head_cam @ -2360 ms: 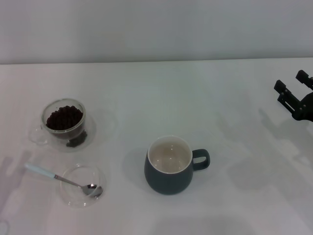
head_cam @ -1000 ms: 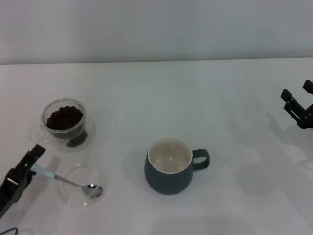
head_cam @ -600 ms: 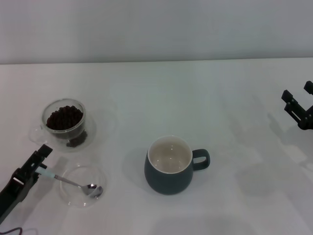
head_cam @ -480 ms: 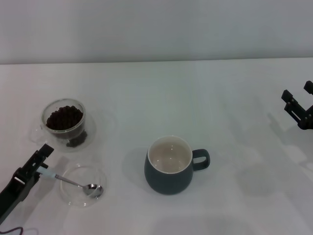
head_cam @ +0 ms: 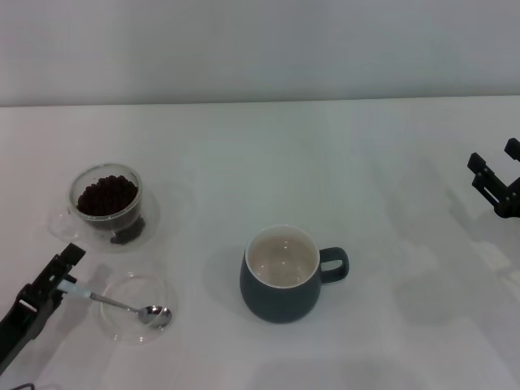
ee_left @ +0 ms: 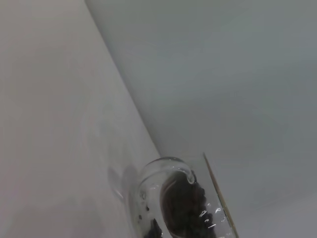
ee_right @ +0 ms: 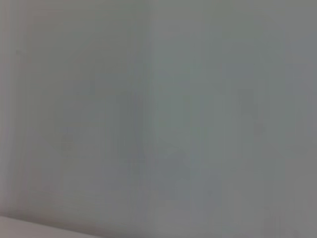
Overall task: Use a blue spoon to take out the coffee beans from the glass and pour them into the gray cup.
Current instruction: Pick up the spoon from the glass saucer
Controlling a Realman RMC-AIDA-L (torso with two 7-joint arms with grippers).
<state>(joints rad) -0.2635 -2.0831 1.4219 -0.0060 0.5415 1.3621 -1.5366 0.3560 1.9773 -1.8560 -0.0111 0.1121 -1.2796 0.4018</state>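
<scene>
Our left gripper (head_cam: 63,275) is open above the handle of the spoon (head_cam: 122,305), bowl in the dish (head_cam: 114,286) left of the cup (head_cam: 282,276); the glass (head_cam: 106,197) of beans (head_cam: 106,195) sits behind. Our right gripper (head_cam: 497,175), far right, is spread apart.

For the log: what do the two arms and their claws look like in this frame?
Both are matte black. In the head view the left claw ends a long, slim, boxy black arm with a small pale patch on its upper side, coming in from the table's near left corner. The right claw at the far right edge shows blocky, squared black prongs on a black body. A thin cable shows by the left arm, but no readable markings show.
</scene>
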